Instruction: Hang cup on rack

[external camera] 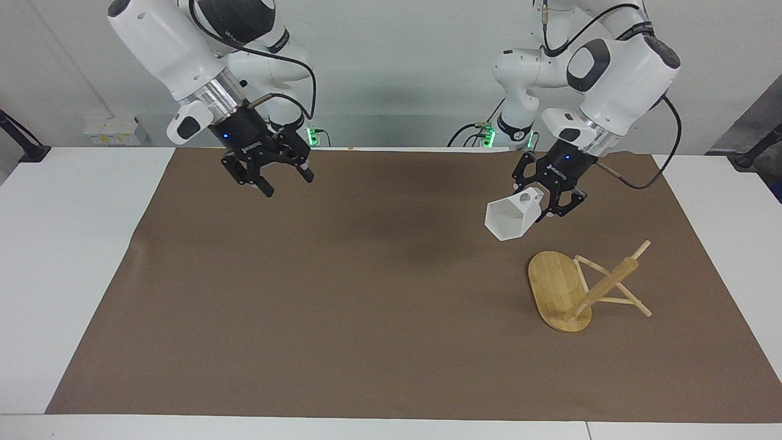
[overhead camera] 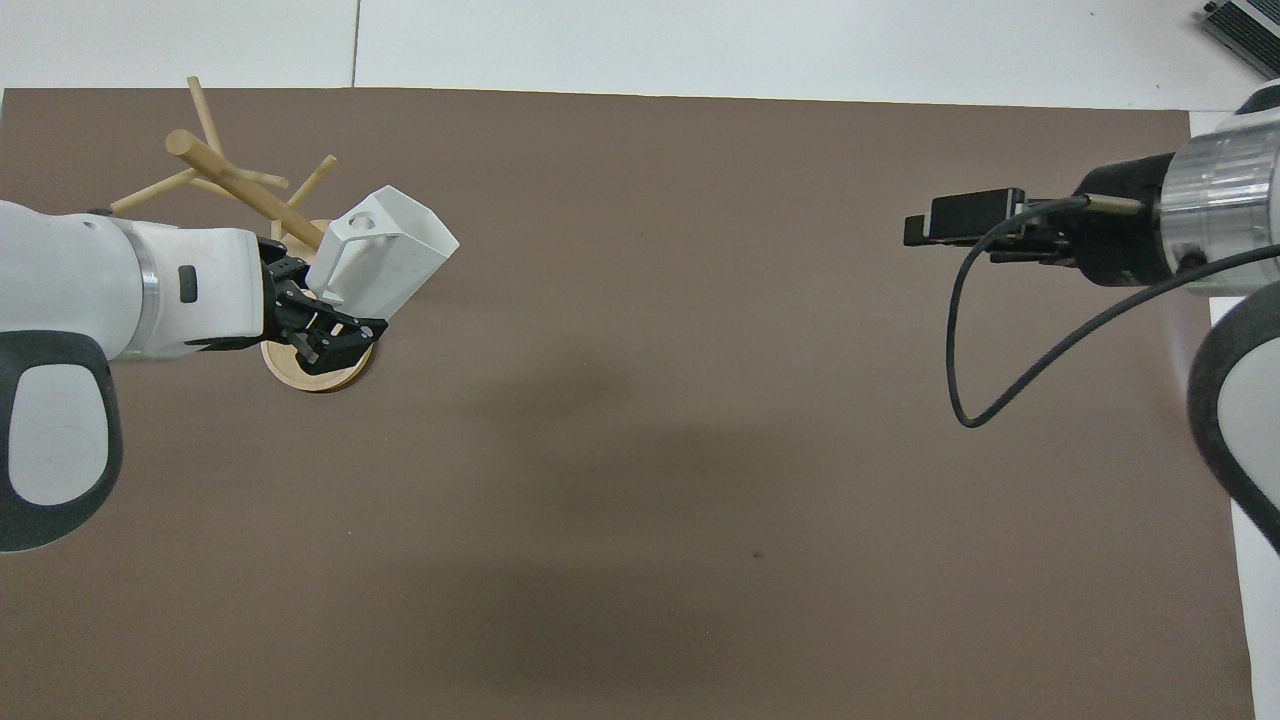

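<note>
1. The cup (external camera: 512,220) is clamped by its handle end in the left gripper (external camera: 545,205), carried in the air over the brown mat (external camera: 342,293), close to the rack (external camera: 586,287) at the left arm's end of the table. Not hung yet.
2. The right gripper (external camera: 276,177) is held up over the mat toward the right arm's end, fingers spread apart, nothing in them. Still moving, basically.
3. For the hang to go well, the round hole in the handle probably needs to be lined up with the tip of one peg and slid along the peg's axis, not dropped from above.
4. The grip should likely be kept until the handle is seated well down the peg; the pegs are thin, so a sideways bump could shove or tip the rack.
5. Looks-wise: the cup is small, white, faceted, with a hexagonal mouth tipped down and away from the gripper, blocky handle pierced by a hole.
6. The rack is light bamboo: oval base, thick post, thin pegs sticking out.
</note>
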You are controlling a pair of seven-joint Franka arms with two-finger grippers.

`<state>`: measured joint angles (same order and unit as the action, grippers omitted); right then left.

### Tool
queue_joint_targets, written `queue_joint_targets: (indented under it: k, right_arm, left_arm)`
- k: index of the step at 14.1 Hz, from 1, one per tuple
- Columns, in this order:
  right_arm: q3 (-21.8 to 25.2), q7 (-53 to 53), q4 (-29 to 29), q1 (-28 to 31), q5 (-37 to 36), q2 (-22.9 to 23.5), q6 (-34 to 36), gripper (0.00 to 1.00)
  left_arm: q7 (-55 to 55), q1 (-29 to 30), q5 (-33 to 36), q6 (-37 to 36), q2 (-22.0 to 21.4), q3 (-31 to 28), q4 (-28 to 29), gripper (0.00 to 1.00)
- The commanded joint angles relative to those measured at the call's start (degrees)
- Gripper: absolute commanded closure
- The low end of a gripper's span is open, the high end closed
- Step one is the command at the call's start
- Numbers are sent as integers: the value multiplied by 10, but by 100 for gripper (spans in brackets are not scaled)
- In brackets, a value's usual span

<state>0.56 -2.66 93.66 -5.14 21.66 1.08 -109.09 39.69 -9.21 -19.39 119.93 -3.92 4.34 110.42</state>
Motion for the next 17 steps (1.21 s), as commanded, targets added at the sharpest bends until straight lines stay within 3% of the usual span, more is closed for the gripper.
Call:
queue_joint_targets:
  k: [1,3,4,6,9,17]
  right_arm:
    - [-6,72,10,46,-40,-9,4,0]
    - [-5,78,10,76,-68,-10,6,0]
    - [-6,80,9,86,-118,-11,11,0]
    - [-6,79,10,89,-212,-19,12,0]
    - [-6,78,10,94,-285,-20,12,0]
    - [-14,-16,-6,97,-269,-40,108,0]
  left_arm:
    - [-89,-5,32,18,-7,3,12,100]
    - [-163,0,32,22,0,3,12,100]
    - [-188,1,32,32,1,3,11,100]
    - [-197,3,32,43,11,3,11,100]
    - [-220,4,32,60,27,3,12,100]
    - [-276,24,31,114,68,1,10,100]
